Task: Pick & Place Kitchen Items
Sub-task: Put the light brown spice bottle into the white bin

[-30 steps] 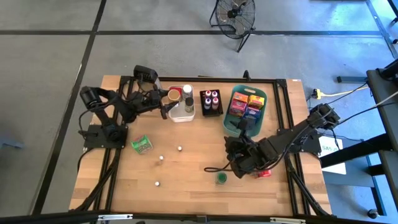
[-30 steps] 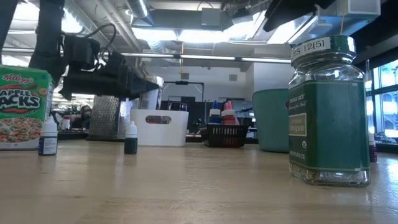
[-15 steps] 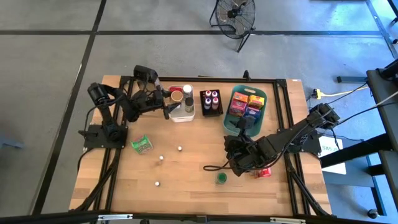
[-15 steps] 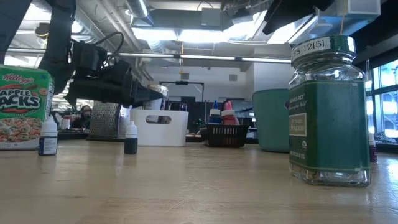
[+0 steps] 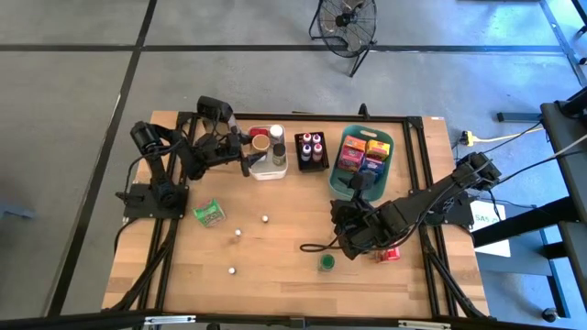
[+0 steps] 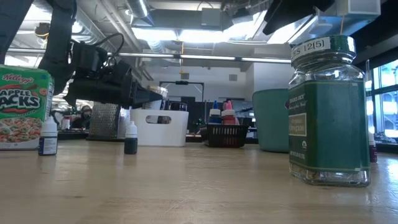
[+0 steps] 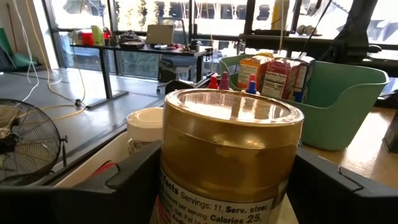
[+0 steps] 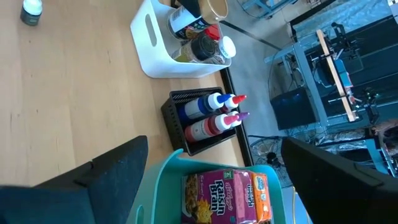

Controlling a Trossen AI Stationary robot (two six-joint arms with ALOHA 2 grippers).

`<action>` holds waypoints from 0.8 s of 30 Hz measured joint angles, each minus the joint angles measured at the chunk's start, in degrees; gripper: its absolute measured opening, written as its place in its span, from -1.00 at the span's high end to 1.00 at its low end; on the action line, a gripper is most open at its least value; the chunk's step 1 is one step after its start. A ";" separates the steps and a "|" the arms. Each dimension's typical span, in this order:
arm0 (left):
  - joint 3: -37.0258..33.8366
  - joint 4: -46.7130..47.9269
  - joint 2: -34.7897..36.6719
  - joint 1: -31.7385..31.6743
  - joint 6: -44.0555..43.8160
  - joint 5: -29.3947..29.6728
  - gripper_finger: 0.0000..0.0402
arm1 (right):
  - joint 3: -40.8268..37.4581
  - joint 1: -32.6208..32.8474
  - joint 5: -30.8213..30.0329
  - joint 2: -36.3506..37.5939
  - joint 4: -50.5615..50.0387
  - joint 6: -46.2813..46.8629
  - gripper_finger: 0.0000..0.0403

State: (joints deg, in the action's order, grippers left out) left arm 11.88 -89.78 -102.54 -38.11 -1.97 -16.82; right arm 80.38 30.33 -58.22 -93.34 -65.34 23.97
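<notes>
Left gripper (image 5: pixel 246 158): clamped around a gold-lidded can (image 7: pixel 231 149), jaws spread wide on either side of it. I've got it right over the left side of the white bin (image 5: pixel 266 171).

Right gripper (image 5: pixel 349 246): wide apart, nothing in it, hanging over the middle-right of the table, near the teal basket.

Already sorted: the white bin has a white-capped jar (image 7: pixel 145 127) and a couple more containers in it. The black tray (image 5: pixel 312 151) holds the squeeze bottles (image 8: pixel 211 115). The teal basket (image 5: pixel 354 181) has the cereal boxes (image 5: pixel 363 154) stacked in.

Still loose: green cereal box (image 5: pixel 210 214) on the left side, three little dropper bottles (image 5: pixel 264 219) scattered mid-table, the green spice jar, and a small red item (image 5: pixel 391 255) just beside my right arm.

Progress: I'd say a bit past halfway. More stuff is binned than not, but about half a dozen bits are still out on the wood.

Next up, my guess: drop this can into the bin, then go after the dropper bottles.
</notes>
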 joint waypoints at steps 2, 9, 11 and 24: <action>0.00 0.02 -0.02 0.00 -0.26 0.12 -0.43 | 0.00 0.00 0.09 0.00 0.00 -0.02 -0.83; 0.00 0.07 -0.02 0.02 -0.73 0.92 -0.46 | 0.00 0.00 0.13 0.00 0.02 -0.04 -0.83; 0.00 0.07 0.00 0.00 -0.54 0.92 -0.45 | 0.00 0.00 0.14 0.00 0.02 -0.04 -0.83; 0.00 2.12 -0.02 0.13 0.26 1.29 -0.47 | 0.00 -1.51 2.97 0.00 0.37 -0.46 -0.83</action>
State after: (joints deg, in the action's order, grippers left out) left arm 11.88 -87.66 -102.56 -37.98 -1.72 -15.53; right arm 80.38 28.82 -55.24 -93.34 -64.97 23.51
